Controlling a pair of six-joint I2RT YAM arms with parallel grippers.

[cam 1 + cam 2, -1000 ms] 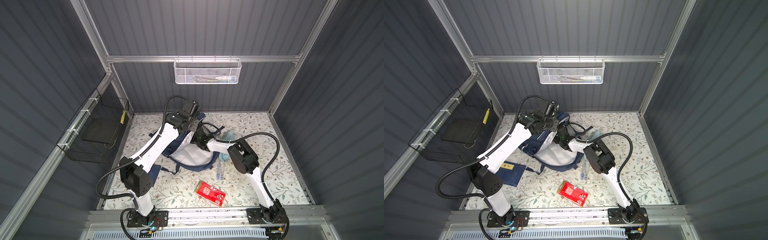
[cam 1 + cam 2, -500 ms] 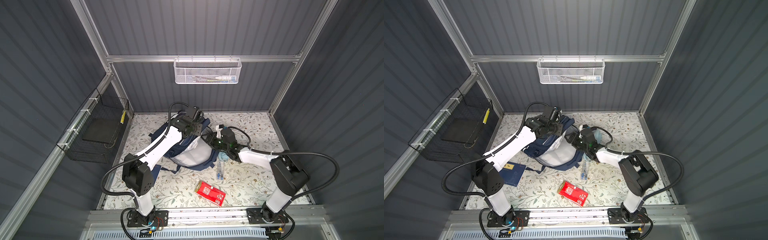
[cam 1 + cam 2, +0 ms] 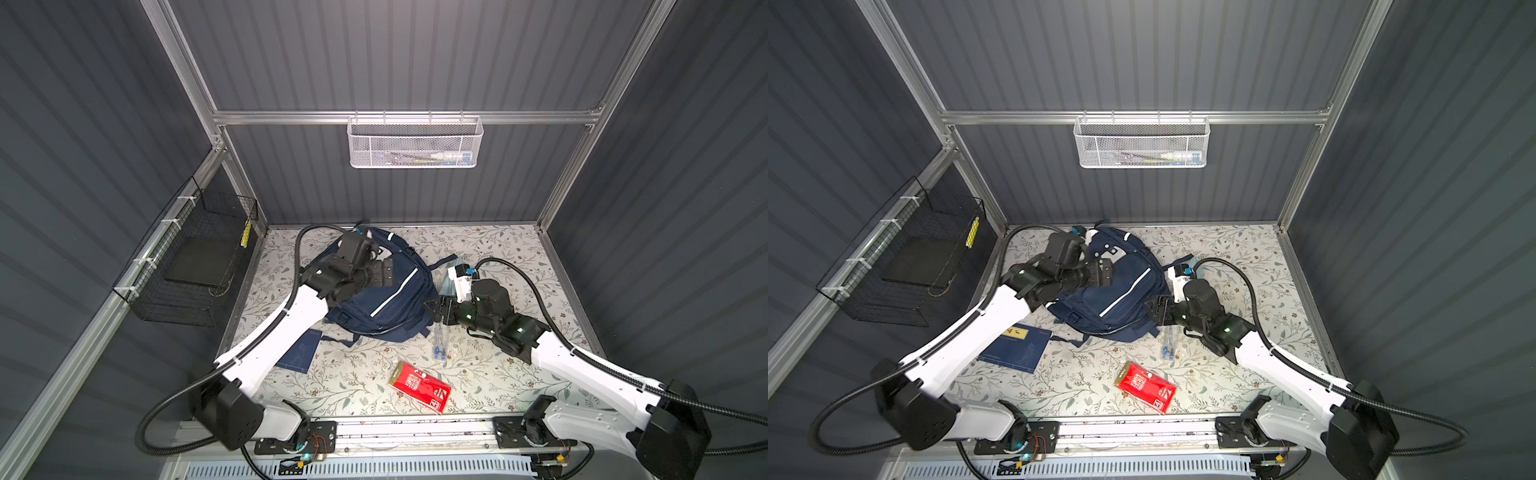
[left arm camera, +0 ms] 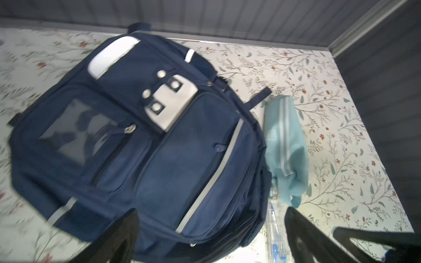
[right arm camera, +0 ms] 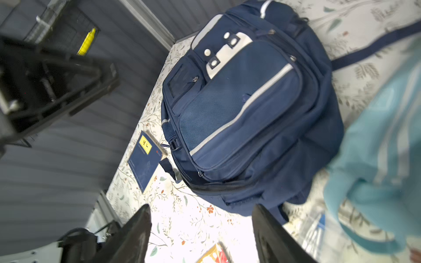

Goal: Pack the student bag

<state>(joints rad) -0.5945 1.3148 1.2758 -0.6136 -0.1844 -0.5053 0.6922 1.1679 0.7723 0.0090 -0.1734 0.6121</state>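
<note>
- The student bag (image 3: 386, 299), one navy backpack, lies front-up on the floral tabletop (image 3: 498, 257). Its top is close to the rear edge and it sits left of centre.
- The left gripper (image 3: 384, 272) hovers over the bag's upper front with its jaws spread wide, holding nothing.
- The right gripper (image 3: 436, 309) is just beside the bag's lower right side, also parted and empty.
- One light-blue pencil pouch (image 4: 284, 148) lies against the bag's right side, and one clear pack of pens (image 3: 440, 345) is just in front of it.
- One navy notebook (image 3: 1017, 345) lies near the left edge, partly under the left arm.
- One red packet (image 3: 419, 386) lies near the front edge.
- Bare floral surface runs along the right edge and across the rear right corner.
- There are two wall baskets: a white mesh basket (image 3: 415, 143) at the rear and a black wire basket (image 3: 191, 266) on the left.
</note>
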